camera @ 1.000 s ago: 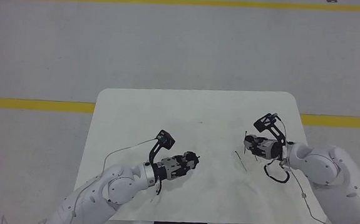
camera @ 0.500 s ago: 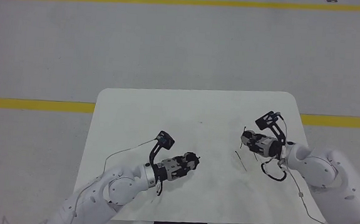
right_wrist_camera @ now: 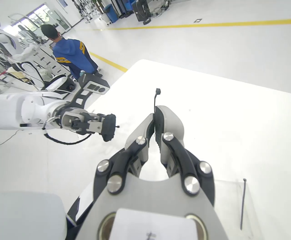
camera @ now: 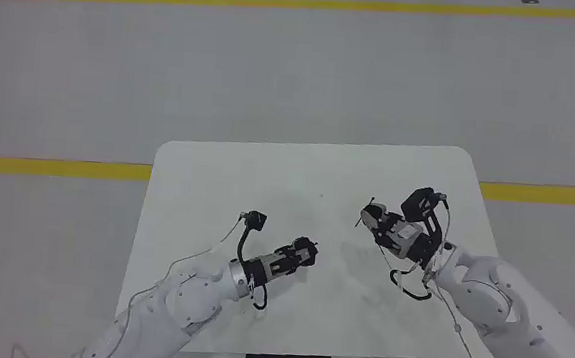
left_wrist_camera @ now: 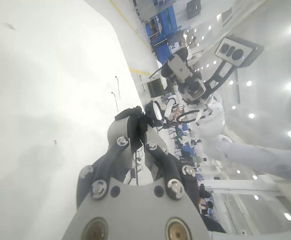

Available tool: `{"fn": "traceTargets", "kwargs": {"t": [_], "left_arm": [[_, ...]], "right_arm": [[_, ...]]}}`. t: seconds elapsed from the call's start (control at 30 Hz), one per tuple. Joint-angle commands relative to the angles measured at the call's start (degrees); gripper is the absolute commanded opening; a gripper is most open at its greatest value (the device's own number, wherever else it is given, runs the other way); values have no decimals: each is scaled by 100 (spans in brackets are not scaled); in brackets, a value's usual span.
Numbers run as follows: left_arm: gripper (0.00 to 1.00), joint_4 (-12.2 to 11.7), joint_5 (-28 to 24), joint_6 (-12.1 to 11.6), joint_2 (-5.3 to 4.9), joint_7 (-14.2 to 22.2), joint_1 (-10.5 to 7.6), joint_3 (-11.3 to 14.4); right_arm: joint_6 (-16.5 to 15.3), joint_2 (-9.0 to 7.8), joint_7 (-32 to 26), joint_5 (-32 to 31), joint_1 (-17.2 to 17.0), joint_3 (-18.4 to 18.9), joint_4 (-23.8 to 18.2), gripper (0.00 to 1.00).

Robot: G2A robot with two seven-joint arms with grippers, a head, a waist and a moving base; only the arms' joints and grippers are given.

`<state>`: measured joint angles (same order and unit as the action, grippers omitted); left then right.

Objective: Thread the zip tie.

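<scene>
1. Left gripper (camera: 309, 249) sits near-left over the table (camera: 268, 178), clamped shut. There's a black bit at the tips, can't tell if it's actually holding anything.
2. Two loose ties (left_wrist_camera: 118, 87) lie flat on the table off to its right, side by side.
3. Right gripper (right_wrist_camera: 155, 118), a bit farther and right, is pinching the zip tie (right_wrist_camera: 155, 102), head end poking out past the fingertips.

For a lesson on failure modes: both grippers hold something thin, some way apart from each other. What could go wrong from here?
The zip tie sticks up thin and slightly bent from the right gripper; it may flex or slip on contact. The thin dark strip barely protrudes from the left gripper, so alignment could easily miss.
</scene>
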<state>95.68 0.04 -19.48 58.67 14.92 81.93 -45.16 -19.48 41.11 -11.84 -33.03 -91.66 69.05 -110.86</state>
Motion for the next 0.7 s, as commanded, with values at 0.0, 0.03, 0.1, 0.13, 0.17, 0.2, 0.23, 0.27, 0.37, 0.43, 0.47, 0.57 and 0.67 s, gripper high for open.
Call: {"fn": "traceTargets", "kwargs": {"t": [0.0, 0.03, 0.1, 0.13, 0.17, 0.2, 0.23, 0.27, 0.37, 0.43, 0.47, 0.57, 0.67], "left_arm": [[0, -30, -206, 0, 15, 40, -20, 14], [0, -30, -206, 0, 15, 40, -20, 14], [0, -30, -206, 0, 15, 40, -20, 14], [0, -30, -206, 0, 15, 40, -20, 14], [0, -30, -206, 0, 15, 40, -20, 14], [0, -30, -206, 0, 15, 40, -20, 14], [0, -30, -206, 0, 15, 40, -20, 14], [0, -30, -206, 0, 15, 40, -20, 14], [0, -45, -327, 30, 27, 9, 4, 29], [0, -103, -567, 0, 50, -23, 30, 50], [0, -115, -736, 0, 62, 3, 41, 63], [0, -179, -1107, 0, 90, 147, 35, 68], [0, -216, -1506, 0, 117, 309, 40, 38]], "right_arm": [[0, -22, 69, -33, 32, -60, 6, 0], [0, -22, 69, -33, 32, -60, 6, 0], [0, -22, 69, -33, 32, -60, 6, 0], [0, -22, 69, -33, 32, -60, 6, 0], [0, -22, 69, -33, 32, -60, 6, 0], [0, -22, 69, -33, 32, -60, 6, 0], [0, -22, 69, -33, 32, -60, 6, 0], [0, -22, 69, -33, 32, -60, 6, 0], [0, -6, 161, -39, 21, -69, 18, 0], [0, 38, 593, 41, -18, -144, 19, 0], [0, 50, 773, -67, -44, -210, 9, 0], [0, 79, 1331, -316, -98, -442, 28, 0], [0, 86, 1722, -588, -67, -726, 80, 0]]}}
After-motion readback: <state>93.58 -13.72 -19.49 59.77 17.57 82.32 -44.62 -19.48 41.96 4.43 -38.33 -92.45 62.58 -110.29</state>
